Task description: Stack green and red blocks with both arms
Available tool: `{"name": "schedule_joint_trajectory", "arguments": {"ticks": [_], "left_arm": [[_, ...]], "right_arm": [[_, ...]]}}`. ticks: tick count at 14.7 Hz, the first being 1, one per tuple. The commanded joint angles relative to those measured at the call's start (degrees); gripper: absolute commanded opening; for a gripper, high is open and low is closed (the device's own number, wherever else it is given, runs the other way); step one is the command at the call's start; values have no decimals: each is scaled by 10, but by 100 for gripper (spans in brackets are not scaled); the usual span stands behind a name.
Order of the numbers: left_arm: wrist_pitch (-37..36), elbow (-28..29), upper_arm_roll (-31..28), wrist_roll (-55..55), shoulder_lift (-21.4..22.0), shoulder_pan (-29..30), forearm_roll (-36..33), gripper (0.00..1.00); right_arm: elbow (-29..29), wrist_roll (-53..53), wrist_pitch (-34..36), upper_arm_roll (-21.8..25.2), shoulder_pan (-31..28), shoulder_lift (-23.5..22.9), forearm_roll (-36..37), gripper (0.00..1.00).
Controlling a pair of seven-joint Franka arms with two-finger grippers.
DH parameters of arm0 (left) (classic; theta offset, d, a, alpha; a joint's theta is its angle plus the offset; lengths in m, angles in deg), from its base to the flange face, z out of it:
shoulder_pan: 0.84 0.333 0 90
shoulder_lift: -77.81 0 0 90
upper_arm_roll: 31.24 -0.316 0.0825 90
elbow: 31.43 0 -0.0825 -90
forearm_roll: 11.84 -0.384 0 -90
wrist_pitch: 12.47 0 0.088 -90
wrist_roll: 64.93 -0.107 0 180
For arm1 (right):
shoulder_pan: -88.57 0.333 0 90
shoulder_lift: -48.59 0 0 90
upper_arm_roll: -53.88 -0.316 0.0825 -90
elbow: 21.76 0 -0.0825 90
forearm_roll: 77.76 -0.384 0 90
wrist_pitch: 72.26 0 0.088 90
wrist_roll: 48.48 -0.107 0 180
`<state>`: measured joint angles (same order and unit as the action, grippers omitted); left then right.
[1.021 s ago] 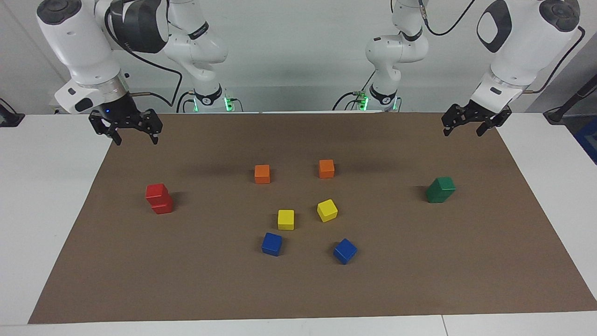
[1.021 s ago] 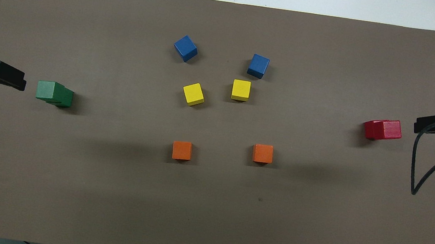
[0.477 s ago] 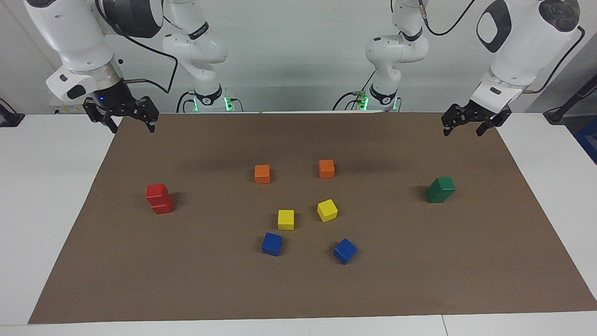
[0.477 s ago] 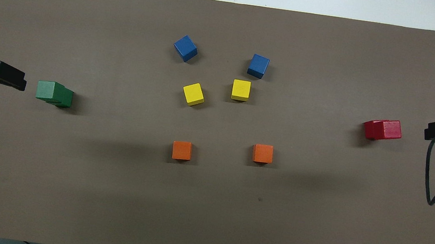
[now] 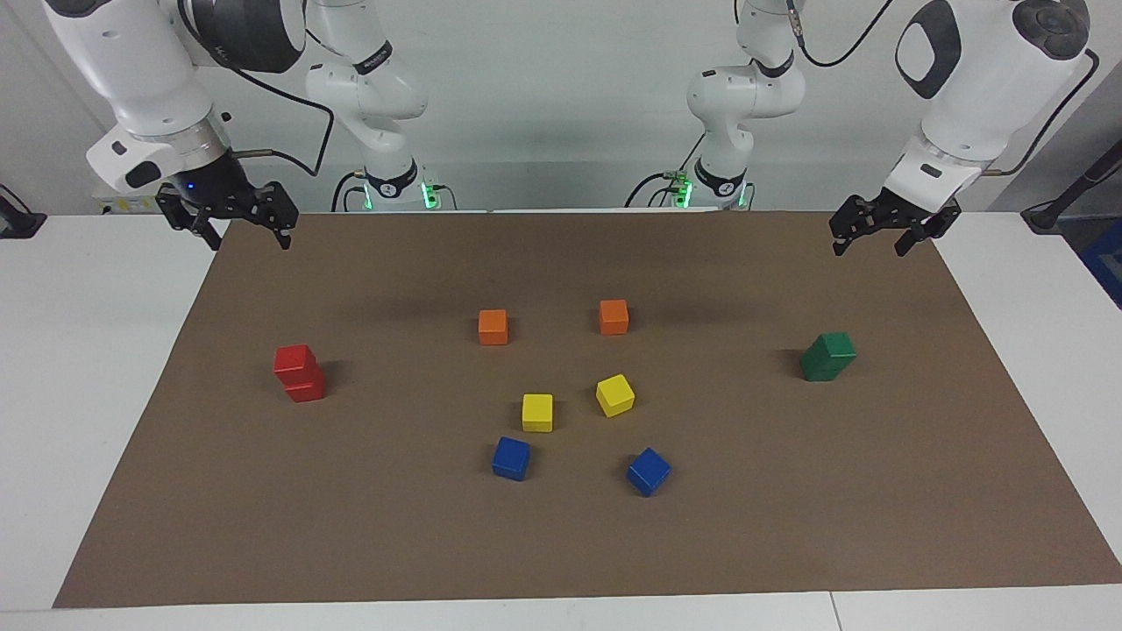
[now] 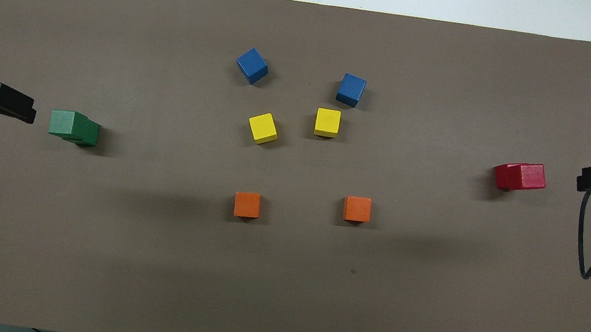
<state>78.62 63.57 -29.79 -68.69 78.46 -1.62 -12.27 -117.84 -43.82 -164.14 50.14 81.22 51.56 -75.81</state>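
Both stacks look done. Red stack (image 5: pixel 299 372) sits at right arm's end, green stack (image 5: pixel 827 356) at left arm's. Right gripper (image 5: pixel 235 228) and left gripper (image 5: pixel 882 235) hover spread, empty, each above its own side end of the tabletop (image 5: pixel 561 543).

Left hand (image 5: pixel 886 235) hangs raised over its tabletop end, fingers spread, empty. Right hand (image 5: pixel 230 220) likewise raised at its own end, fingers apart, empty.
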Motion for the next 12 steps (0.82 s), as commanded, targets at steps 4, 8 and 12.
{"name": "schedule_joint_trajectory", "arguments": {"ticks": [4, 8, 12], "left_arm": [[2, 2, -4, -1, 3, -5, 1, 100], [2, 2, -4, -1, 3, -5, 1, 100], [2, 2, -4, -1, 3, -5, 1, 100]], "right_arm": [[7, -13, 14, -4, -9, -3, -11, 100], [6, -26, 14, -4, -8, -2, -11, 100], [7, -26, 13, -4, -7, -2, -10, 100]]}}
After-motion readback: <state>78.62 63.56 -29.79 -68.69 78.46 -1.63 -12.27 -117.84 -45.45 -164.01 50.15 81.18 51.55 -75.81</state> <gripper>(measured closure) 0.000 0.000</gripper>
